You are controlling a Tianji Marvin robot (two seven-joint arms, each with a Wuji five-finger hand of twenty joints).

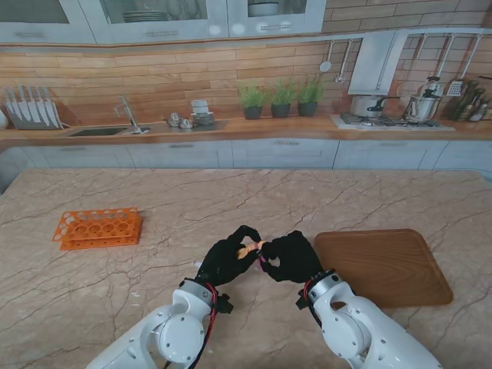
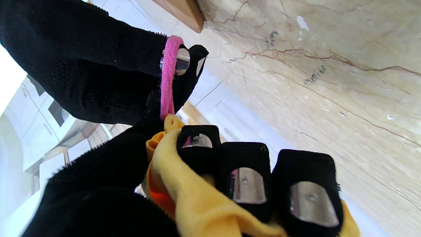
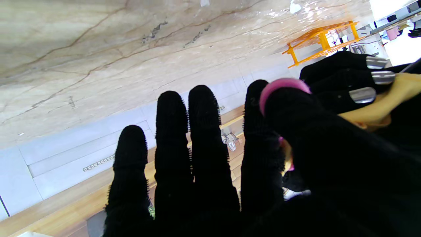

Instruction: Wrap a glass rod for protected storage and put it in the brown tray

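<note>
My two black-gloved hands meet in front of me, lifted off the marble table. My left hand point(image 1: 227, 261) is shut on a yellow cloth bundle point(image 2: 194, 197); the glass rod itself is hidden inside it. Only a small yellow bit of the bundle point(image 1: 247, 249) shows between the hands in the stand view. A pink elastic band point(image 2: 168, 75) is looped over the thumb of my right hand point(image 1: 290, 257) and runs down to the end of the bundle. The same pink band point(image 3: 283, 86) shows around that thumb in the right wrist view. The brown tray point(image 1: 384, 265) lies just right of my right hand.
An orange test-tube rack point(image 1: 98, 228) stands on the left side of the table, also seen as the orange rack point(image 3: 320, 39) beyond my left fingers. A kitchen counter with a sink, plants and pots runs along the far wall.
</note>
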